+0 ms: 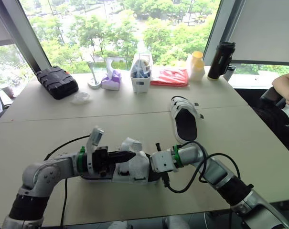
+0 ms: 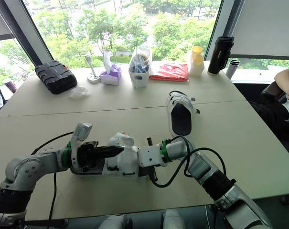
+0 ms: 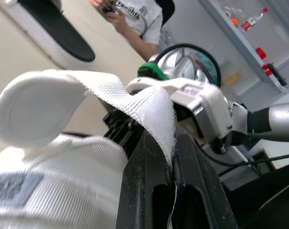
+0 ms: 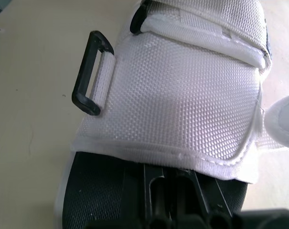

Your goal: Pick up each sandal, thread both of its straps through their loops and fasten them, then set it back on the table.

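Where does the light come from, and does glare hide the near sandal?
Left eye view: daylight from the windows behind the table, no glare on the white mesh sandal. Left wrist view: white hook-and-loop strap evenly lit. Right wrist view: black plastic loop likewise.

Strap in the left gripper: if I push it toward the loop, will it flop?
Probably floppy: the strap curls over from where the left gripper pinches it. Its woven webbing looks light and grippy, so slipping seems unlikely.

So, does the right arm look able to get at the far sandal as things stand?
Probably yes for the path: the far sandal lies just beyond the right arm, with bare table between. But that arm is busy at the near sandal, whose strap the left claw pinches.
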You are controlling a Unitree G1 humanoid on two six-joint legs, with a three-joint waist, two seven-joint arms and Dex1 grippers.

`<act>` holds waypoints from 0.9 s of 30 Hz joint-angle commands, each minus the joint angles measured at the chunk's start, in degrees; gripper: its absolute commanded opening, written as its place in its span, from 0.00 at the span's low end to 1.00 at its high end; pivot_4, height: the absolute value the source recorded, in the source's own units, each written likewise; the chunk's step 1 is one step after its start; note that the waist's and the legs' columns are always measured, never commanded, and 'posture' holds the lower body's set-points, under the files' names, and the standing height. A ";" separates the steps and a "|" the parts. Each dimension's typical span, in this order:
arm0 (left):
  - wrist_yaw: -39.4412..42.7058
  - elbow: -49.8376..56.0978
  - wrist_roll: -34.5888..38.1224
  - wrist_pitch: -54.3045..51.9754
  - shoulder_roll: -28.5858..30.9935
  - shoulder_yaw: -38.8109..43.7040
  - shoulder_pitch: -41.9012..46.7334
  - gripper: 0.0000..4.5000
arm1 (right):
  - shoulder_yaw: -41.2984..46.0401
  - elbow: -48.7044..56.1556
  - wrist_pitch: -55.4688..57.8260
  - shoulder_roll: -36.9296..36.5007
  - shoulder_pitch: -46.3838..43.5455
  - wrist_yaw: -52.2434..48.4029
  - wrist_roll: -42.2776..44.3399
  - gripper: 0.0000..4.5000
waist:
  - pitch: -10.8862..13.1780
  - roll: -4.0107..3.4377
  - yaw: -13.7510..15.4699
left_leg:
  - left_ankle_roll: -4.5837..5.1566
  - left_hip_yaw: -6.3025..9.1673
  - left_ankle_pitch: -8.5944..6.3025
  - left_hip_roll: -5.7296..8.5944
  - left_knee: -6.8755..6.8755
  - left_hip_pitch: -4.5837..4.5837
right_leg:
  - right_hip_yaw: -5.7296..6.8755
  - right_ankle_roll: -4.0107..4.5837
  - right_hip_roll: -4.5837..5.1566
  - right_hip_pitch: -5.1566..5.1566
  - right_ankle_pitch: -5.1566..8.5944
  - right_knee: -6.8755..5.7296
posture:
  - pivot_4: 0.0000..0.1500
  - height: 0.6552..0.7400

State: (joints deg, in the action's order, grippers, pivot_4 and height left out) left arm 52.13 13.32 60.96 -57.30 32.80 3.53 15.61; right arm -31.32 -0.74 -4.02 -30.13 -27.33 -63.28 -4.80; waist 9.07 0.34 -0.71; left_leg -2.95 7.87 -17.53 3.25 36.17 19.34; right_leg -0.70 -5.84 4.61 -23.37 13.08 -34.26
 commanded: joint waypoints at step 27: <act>1.93 -0.23 -9.35 7.66 -7.07 -6.65 -5.18 0.01 | -4.01 -5.89 3.59 -1.24 3.20 -1.12 -5.75 0.00 | -0.08 -0.04 -0.03 | 0.00 -0.02 0.00 0.00 0.00 -0.04 | -0.02 0.01 -0.04 0.01 0.00 -0.01 | 1.00 1.00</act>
State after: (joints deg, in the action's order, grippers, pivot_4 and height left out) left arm 53.60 12.32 52.82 -49.91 25.57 -1.47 11.37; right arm -31.35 -0.86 -4.01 -29.62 -27.23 -63.08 -5.30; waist 8.99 0.31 -0.73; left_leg -2.95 7.85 -17.53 3.25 36.17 19.30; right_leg -0.72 -5.83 4.57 -23.35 13.08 -34.27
